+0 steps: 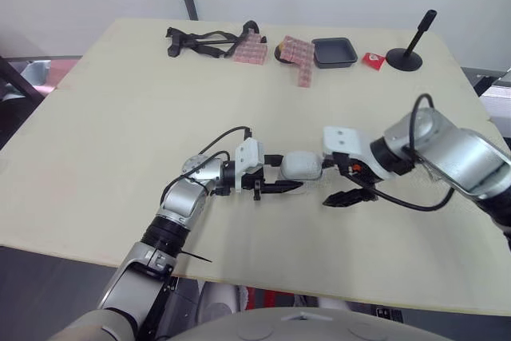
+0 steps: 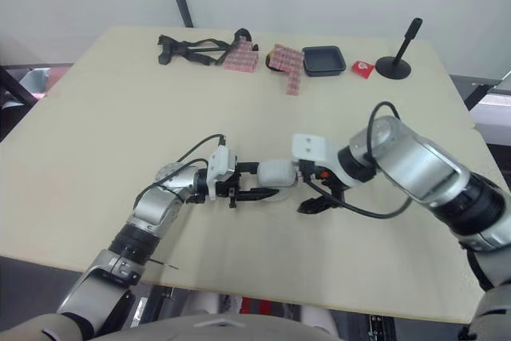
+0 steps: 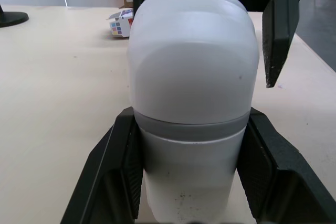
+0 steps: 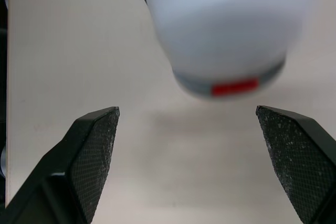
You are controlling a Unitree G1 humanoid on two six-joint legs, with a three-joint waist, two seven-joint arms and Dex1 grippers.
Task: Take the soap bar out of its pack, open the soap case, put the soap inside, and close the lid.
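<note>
With the left gripper (image 1: 281, 175) clenched on the soap case (image 1: 302, 167) and the right gripper (image 4: 186, 113) spread open at its 3 o'clock, an off-centre lid pull could twist the case free.
</note>
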